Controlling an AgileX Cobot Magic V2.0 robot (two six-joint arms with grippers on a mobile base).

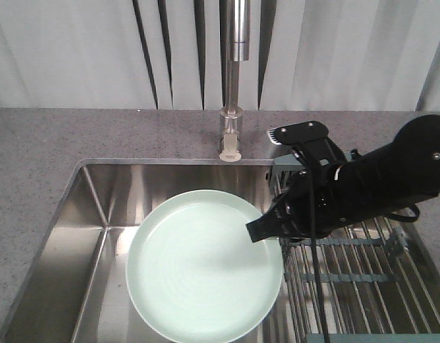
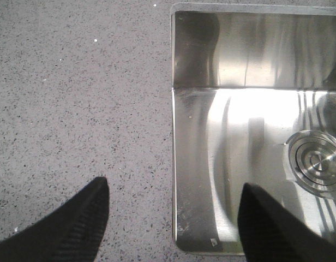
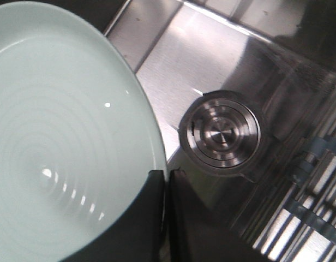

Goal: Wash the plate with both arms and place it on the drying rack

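The pale mint-green plate hangs over the steel sink, tilted toward the front view. My right gripper is shut on the plate's right rim. In the right wrist view the plate fills the left side, its rim pinched between the gripper's two black fingers. The drying rack of metal rods lies to the right, under the right arm. My left gripper is open, one finger over the grey counter and the other over the sink's left edge, holding nothing. The left arm is outside the front view.
A tall steel faucet rises behind the sink. The round drain sits at the basin floor beside the plate. Speckled grey countertop surrounds the sink. A grey-green slotted compartment stands at the rack's far end.
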